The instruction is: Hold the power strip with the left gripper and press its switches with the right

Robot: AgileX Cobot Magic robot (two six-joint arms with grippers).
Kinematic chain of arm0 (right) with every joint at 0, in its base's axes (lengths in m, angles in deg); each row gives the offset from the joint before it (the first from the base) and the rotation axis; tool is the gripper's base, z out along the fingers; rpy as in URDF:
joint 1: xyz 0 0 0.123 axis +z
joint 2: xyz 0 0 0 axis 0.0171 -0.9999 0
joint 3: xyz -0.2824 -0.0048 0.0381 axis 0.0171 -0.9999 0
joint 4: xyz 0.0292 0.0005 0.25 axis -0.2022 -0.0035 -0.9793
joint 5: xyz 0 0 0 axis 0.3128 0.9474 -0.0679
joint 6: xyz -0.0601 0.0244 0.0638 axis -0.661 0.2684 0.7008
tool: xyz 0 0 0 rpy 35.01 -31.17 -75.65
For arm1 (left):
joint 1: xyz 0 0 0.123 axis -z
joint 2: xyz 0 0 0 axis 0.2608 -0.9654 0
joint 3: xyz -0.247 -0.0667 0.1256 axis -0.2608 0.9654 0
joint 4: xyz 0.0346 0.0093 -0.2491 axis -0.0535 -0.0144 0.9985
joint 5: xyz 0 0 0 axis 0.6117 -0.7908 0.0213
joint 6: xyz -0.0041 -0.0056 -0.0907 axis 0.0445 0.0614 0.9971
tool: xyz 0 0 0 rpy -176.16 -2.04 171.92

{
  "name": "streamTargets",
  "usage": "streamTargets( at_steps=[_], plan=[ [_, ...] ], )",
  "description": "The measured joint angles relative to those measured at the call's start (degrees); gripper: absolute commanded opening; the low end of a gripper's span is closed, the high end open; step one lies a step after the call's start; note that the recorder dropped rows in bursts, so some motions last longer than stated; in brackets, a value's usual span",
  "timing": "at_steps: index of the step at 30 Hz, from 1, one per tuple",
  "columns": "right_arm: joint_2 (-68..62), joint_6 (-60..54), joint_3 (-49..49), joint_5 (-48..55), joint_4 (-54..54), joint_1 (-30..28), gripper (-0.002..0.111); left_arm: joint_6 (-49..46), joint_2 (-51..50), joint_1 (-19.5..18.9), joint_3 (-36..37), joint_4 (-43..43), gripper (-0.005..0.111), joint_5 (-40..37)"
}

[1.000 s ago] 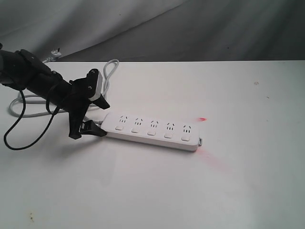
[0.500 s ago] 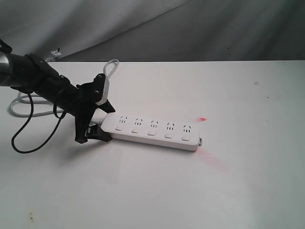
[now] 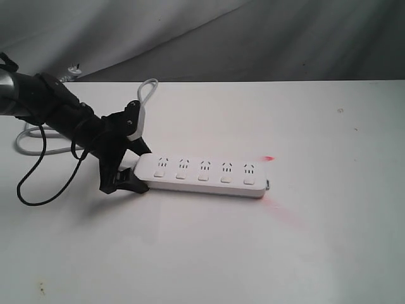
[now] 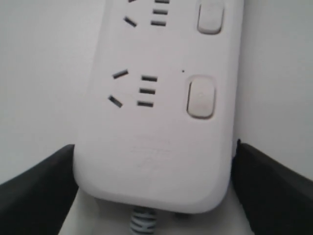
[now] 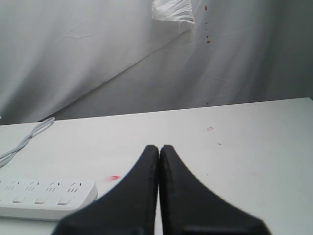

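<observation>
Your left gripper (image 3: 144, 170) straddles cord end of power strip (image 3: 202, 176). Its fingers (image 4: 39, 188) appear pressed on both long edges, so likely clamped. Strip lies flat on white table (image 3: 316, 253), switches (image 3: 203, 178) facing up, cord (image 3: 147, 88) looping away behind arm. Your right gripper (image 5: 159, 149) is closed, tips touching, holding nothing, clear of strip.

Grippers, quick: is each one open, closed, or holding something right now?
Left gripper: fingers closed on the cord end of the power strip, holding it.
Right gripper: fingers closed together, holding nothing.
</observation>
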Motion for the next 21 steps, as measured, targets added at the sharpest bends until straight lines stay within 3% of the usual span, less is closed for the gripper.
streamTargets(
  at_steps=[9, 21],
  plan=[
    [0.0, 0.0, 0.0, 0.0, 0.0, 0.0, 0.0, 0.4, 0.0, 0.0, 0.0, -1.4, 0.056, -0.8],
    [0.0, 0.0, 0.0, 0.0, 0.0, 0.0, 0.0, 0.4, 0.0, 0.0, 0.0, -1.3, 0.054, -1.2]
  ],
)
